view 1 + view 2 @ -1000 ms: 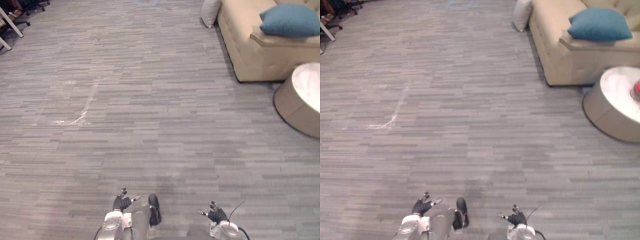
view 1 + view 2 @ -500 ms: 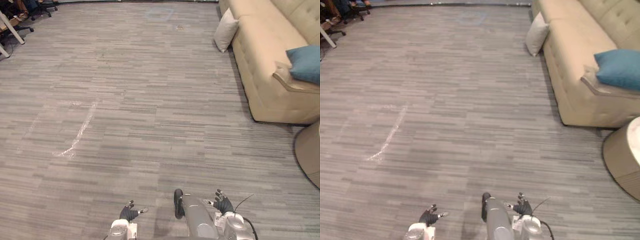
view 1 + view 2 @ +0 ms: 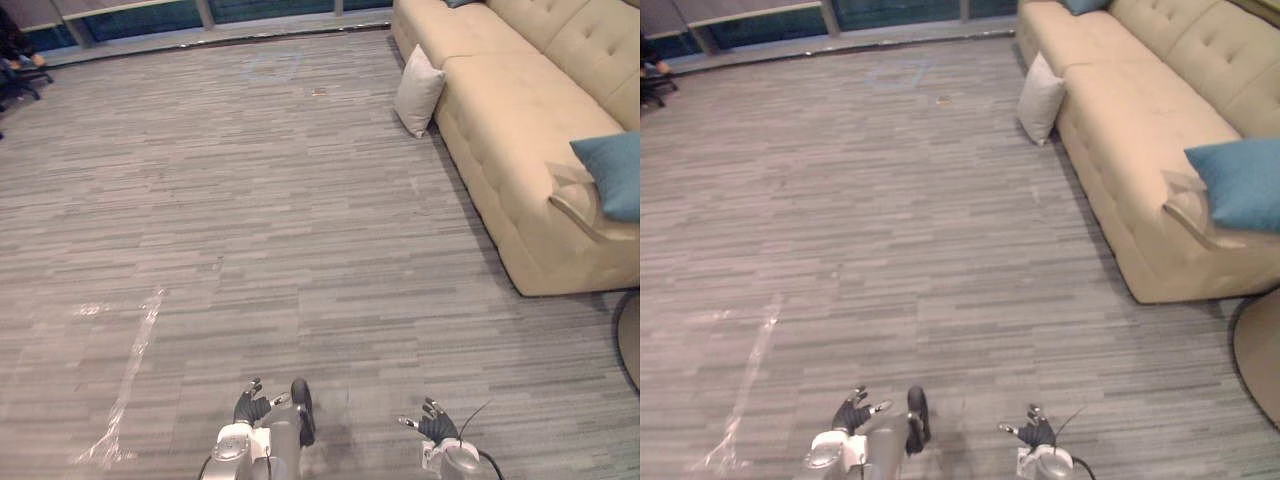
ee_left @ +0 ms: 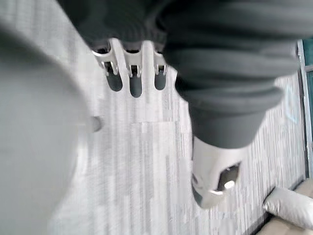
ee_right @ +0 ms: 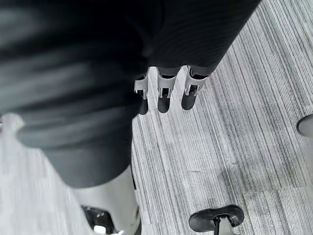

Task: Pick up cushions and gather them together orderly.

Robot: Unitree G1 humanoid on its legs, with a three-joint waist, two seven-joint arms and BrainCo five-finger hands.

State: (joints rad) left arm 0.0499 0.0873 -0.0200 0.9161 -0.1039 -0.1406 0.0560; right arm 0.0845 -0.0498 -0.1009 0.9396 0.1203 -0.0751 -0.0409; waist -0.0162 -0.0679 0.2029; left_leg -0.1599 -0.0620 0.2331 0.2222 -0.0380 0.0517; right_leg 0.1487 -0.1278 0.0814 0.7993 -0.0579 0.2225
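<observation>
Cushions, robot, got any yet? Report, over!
Left hand, right hand open, holding nothing. White cushion on floor, against sofa; blue cushion up on sofa. Carpet lies between.

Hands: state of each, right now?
Left hand: open, holding nothing.
Right hand: open, holding nothing.

sofa (image 3: 520, 130): tufted cloth | white cushion (image 3: 418, 92): cloth | floor (image 3: 250, 220): matt carpet
</observation>
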